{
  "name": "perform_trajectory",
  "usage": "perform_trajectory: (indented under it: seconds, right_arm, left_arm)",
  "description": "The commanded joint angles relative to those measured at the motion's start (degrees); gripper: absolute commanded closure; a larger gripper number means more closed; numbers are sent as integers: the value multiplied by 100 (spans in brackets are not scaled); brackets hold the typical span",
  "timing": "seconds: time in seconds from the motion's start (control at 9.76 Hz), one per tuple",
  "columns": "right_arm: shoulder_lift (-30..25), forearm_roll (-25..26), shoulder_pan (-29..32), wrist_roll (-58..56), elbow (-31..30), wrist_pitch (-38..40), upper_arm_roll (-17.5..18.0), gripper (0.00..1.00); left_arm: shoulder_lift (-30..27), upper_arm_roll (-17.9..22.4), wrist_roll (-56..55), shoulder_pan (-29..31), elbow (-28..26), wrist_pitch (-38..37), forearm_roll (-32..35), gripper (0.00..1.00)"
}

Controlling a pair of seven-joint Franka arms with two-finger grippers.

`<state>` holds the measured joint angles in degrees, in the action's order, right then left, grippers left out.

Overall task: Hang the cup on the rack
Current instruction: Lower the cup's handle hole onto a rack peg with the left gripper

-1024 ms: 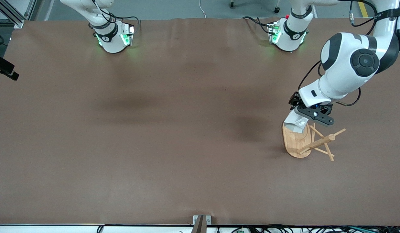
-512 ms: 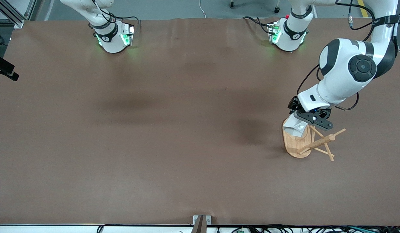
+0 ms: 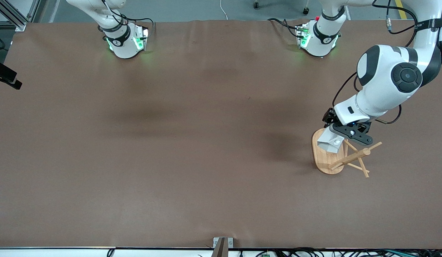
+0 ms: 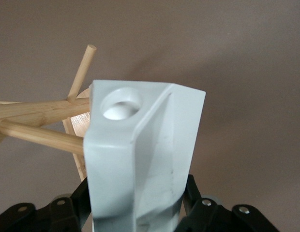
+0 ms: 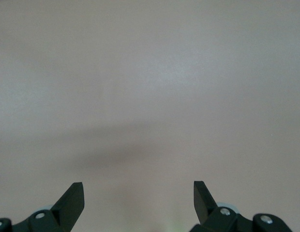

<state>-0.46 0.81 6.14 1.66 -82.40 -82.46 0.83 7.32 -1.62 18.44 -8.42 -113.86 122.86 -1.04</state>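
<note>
The white faceted cup [image 3: 329, 141] is gripped by my left gripper [image 3: 341, 134], which is shut on its body. It hangs over the oval base of the bamboo rack [image 3: 326, 161], beside the post and its crosswise pegs [image 3: 356, 156]. In the left wrist view the cup [image 4: 140, 154] fills the middle between the black fingers [image 4: 78, 205]. The round hole in its handle [image 4: 121, 102] is empty. A peg [image 4: 38, 135] runs up against the handle's edge and another peg [image 4: 82, 67] rises beside it. My right gripper [image 5: 138, 193] is open and empty over bare table; the right arm waits.
The brown table cover [image 3: 192, 142] spreads across the whole view. The two arm bases [image 3: 126, 41] stand along the edge farthest from the front camera. A metal bracket [image 3: 222, 246] sits at the nearest edge.
My left gripper with the cup sank a little, then shifted slightly toward the rack's post. The right arm has not moved.
</note>
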Motion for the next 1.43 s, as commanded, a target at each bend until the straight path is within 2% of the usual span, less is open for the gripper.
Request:
perform_trajectory:
  seconds: [0.0, 0.41, 0.61, 0.72, 0.82, 1.02, 1.33]
  right_arm:
    - [11, -11, -25, -78, 31, 2, -48, 0]
    - [2, -55, -8, -60, 31, 37, -48, 0]
    - [2, -55, 10, -60, 22, 46, -48, 0]
    - [11, -55, 10, -60, 22, 38, -48, 0]
    - [2, -55, 10, -69, 31, 37, -48, 0]
    - [2, -55, 19, -69, 22, 55, -48, 0]
    - [2, -64, 45, -87, 22, 64, -48, 0]
  left_arm:
    - [313, 118, 229, 7, 100, 168, -72, 87]
    - [410, 241, 414, 24, 154, 177, -80, 87]
    - [472, 329, 414, 24, 162, 229, -80, 82]
    - [498, 338, 414, 15, 162, 291, -89, 47]
    - [498, 356, 310, 15, 162, 335, -107, 0]
    - [455, 365, 135, 15, 320, 274, -387, 0]
    - [-158, 391, -770, -46, 460, -391, -327, 0]
